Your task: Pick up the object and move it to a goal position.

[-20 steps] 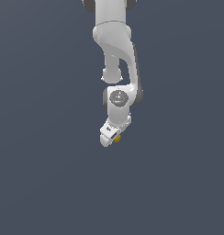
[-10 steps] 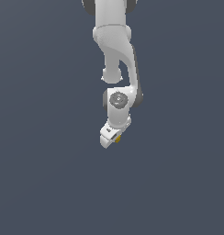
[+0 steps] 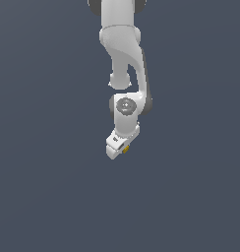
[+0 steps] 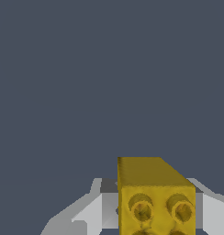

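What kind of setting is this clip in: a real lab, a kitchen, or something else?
Most likely a bare simulated test scene, not a real room. All that shows is a flat, featureless grey-blue ground, a smooth white robot arm, and a yellow studded block at the gripper.

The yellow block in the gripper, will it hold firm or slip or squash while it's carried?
The block looks rigid: straight edges, flat faces, round studs, so it probably won't squash. Its flat sides should sit well between the fingers. It shows as a speck beside the gripper, so it's likely light.
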### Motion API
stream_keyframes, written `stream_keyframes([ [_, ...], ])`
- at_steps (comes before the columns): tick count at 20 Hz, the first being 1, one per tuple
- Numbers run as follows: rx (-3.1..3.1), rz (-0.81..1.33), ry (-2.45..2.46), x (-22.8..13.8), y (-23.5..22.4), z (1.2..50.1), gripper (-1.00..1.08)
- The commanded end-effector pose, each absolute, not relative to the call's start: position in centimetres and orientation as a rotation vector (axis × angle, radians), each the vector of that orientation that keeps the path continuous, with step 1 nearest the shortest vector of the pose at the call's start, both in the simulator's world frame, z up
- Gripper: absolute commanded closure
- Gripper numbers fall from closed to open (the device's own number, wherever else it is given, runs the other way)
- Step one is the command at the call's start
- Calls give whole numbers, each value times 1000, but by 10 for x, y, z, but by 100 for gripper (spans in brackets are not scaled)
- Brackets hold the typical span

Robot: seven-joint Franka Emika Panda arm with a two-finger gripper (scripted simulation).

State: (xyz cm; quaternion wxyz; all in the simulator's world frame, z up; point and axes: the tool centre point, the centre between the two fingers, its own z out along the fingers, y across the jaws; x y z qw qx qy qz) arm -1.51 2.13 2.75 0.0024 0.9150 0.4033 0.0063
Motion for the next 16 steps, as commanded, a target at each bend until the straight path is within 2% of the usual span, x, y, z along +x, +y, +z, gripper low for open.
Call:
stream_keyframes([
  [1, 2861, 51, 1265, -8, 15, 36, 108],
  [8, 2801, 222, 1275, 27, -16, 87, 108],
  [16, 2686, 495, 1281, 71, -67, 178, 108],
])
